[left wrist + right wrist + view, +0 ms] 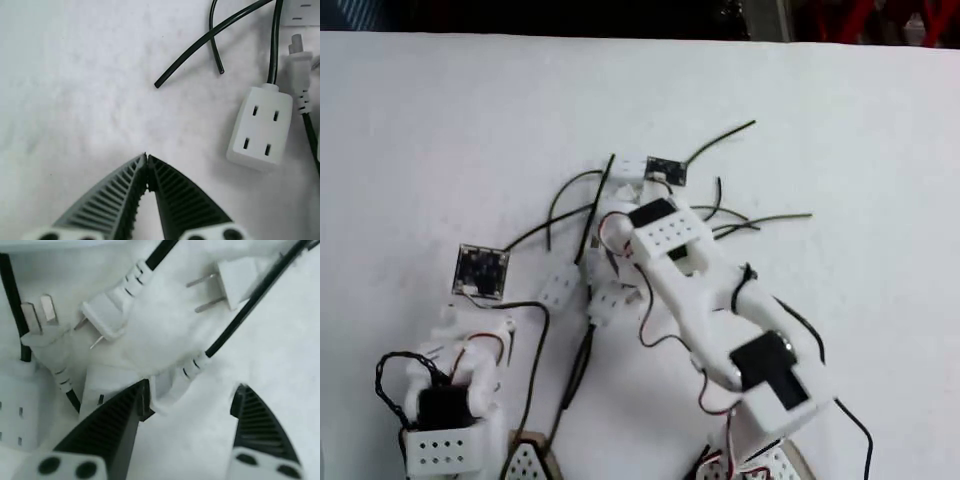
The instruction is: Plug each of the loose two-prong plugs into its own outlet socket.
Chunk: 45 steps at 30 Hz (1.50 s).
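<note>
Centrally, black cable crosses white plug; outlet socket lies nearby.

Tangled cords, loose plugs crowd socket block

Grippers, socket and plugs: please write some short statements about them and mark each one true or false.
1. The left gripper is shut and holds nothing. True.
2. The right gripper is shut. False: its fingers stand open.
3. The socket near the left gripper has a plug in it. False: all its slots are empty.
4. A plug lies loose on the table, its two prongs bare. True.
</note>
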### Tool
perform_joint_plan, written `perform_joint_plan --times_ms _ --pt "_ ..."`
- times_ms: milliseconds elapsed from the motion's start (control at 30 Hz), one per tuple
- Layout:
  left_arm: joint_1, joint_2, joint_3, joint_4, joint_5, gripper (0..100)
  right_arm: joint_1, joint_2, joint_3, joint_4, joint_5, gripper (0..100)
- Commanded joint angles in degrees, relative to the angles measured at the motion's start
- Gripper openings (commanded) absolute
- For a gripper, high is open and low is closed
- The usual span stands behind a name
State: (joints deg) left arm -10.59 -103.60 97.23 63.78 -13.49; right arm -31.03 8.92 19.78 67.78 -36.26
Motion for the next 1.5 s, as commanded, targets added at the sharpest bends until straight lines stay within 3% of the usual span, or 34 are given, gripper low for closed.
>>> perform_joint_plan --times_ms 0,233,333,467,700,1000,1233,1467 --pt "-0.57 -0.57 -0.26 -0.88 -0.35 2 -0.31 2.77 -4.13 -0.22 -0.44 25.9" --pt "-0.57 -0.57 -0.26 -0.88 -0.35 2 -0.04 6.29 -5.1 -0.04 -0.26 23.5" --pt "-0.57 -0.57 -0.26 -0.88 -0.35 2 0.66 6.2 -5.8 -0.04 0.26 14.1" --pt "-0.57 -0.57 -0.26 -0.88 -0.35 2 1.1 6.2 -6.24 -0.04 6.68 1.0" --pt "-0.57 -0.57 -0.26 -0.79 -0.35 2 2.59 6.2 -6.59 3.38 14.51 1.7" --pt "-0.57 -0.57 -0.26 -0.79 -0.35 2 3.47 6.2 -6.59 3.74 34.46 1.8" --pt "-0.57 -0.57 -0.26 -0.79 -0.35 2 3.12 6.2 -6.68 7.08 34.55 13.5" --pt "-0.57 -0.57 -0.26 -0.79 -0.35 2 2.95 5.76 -6.95 9.27 34.55 14.5"
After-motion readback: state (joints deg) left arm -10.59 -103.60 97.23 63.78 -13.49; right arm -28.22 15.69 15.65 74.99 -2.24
